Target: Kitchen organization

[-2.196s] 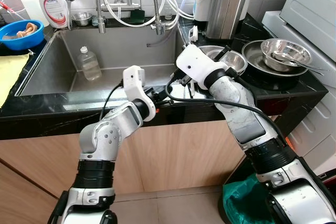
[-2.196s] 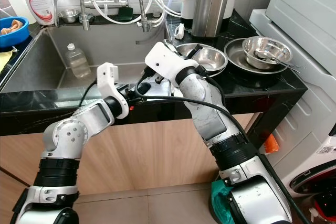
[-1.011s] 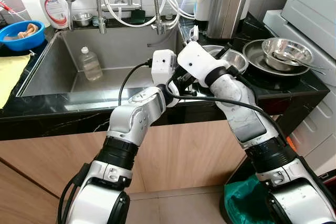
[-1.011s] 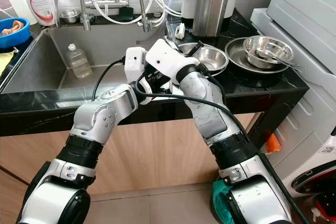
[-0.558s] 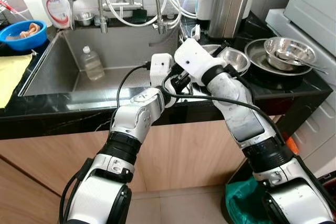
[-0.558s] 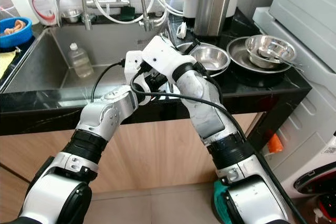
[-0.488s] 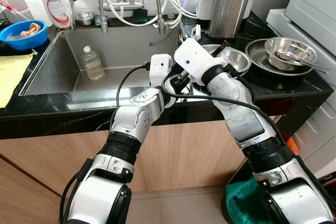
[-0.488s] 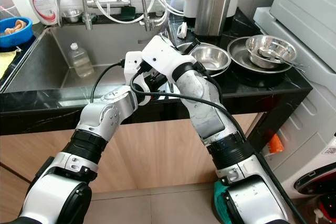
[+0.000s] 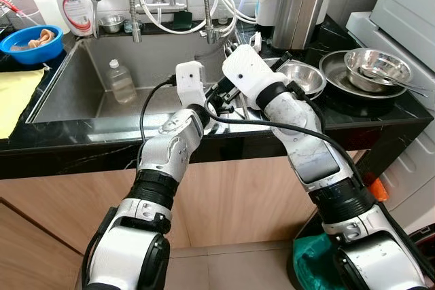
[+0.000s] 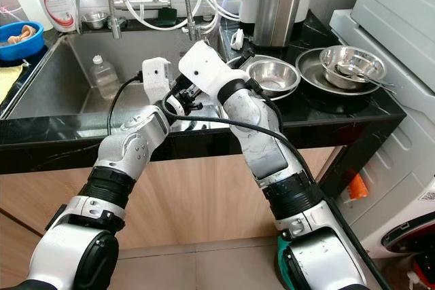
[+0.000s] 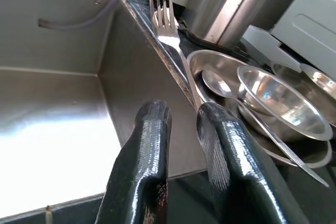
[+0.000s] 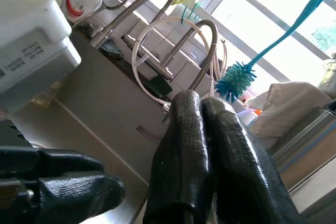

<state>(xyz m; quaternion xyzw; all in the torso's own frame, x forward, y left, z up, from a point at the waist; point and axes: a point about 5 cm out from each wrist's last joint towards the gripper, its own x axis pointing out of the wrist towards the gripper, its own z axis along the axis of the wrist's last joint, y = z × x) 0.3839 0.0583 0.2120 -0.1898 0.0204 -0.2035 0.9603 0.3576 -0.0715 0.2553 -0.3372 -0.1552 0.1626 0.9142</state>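
A steel fork (image 11: 164, 22) sticks out past the fingertips of my left gripper (image 11: 184, 114). Its handle runs behind the tip of the right-hand black finger, and its tines point away over the sink's right wall. The left gripper (image 9: 212, 108) hovers at the sink's front right corner, just above the counter edge. My right gripper (image 12: 202, 100) is right beside it, a little higher, with its fingers pressed together and nothing showing between the tips. The left gripper's black fingers (image 12: 63, 184) lie close under the right one. Steel bowls (image 9: 302, 76) sit on the counter to the right.
The sink (image 9: 75, 93) holds a clear plastic bottle (image 9: 119, 81). Faucets and hoses (image 9: 204, 5) hang at its back. A pan with a bowl and utensils (image 9: 377, 69) stands far right, beside a white appliance (image 9: 408, 5). A blue bowl (image 9: 28, 39) and a soap bottle (image 9: 75, 8) stand at the back left.
My left arm moved right, toward the right gripper, and rose a little. The right gripper stayed at the sink's corner.
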